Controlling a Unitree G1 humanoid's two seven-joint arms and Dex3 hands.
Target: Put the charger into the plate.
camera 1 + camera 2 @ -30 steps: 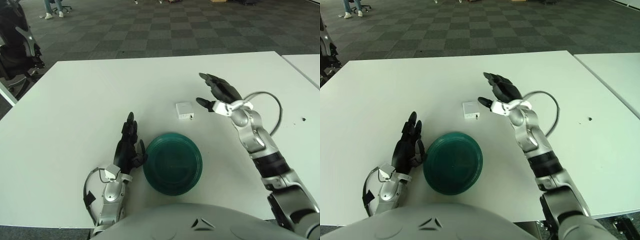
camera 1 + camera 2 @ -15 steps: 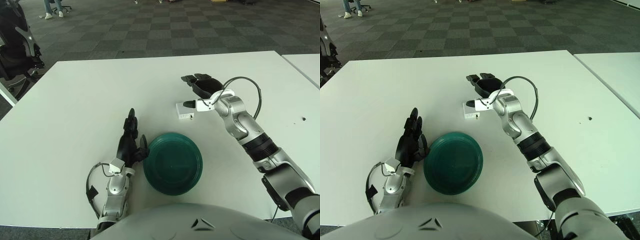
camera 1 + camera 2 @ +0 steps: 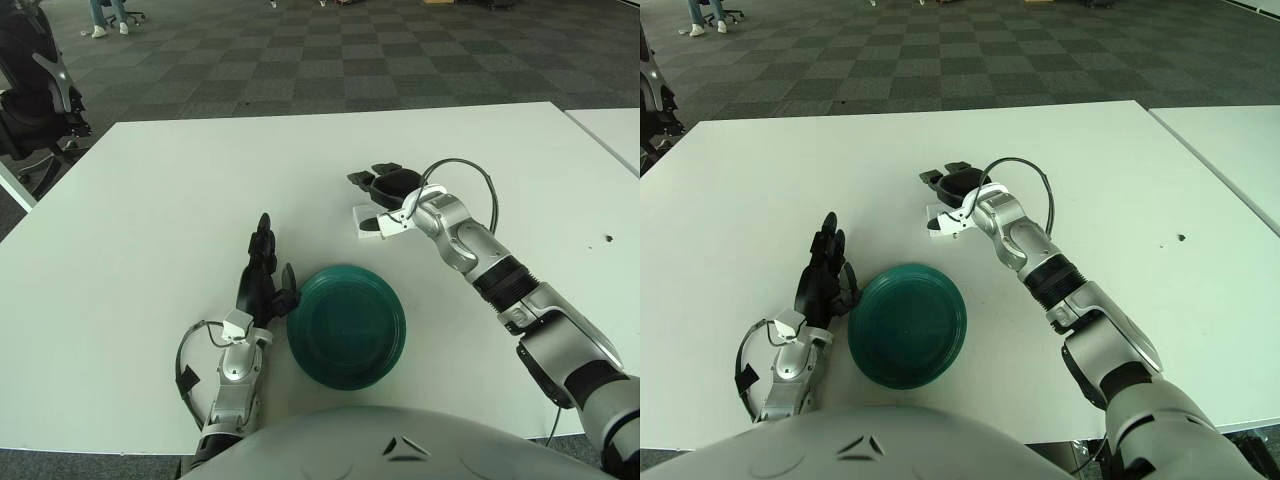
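The white charger lies on the white table, just beyond the dark green plate. My right hand is over the charger, with its fingers on the far side and its thumb on the near side. The hand straddles the charger and hides part of it; the charger still rests on the table. My left hand rests at the plate's left rim with its fingers stretched out, holding nothing. The plate is empty.
A second white table stands at the far right across a gap. A dark chair stands off the table's far left corner. A small dark mark lies on the table to the right.
My right hand has swung left from beside the charger and come down over it, fingers now straddling it. The left hand has shifted slightly toward the plate rim.
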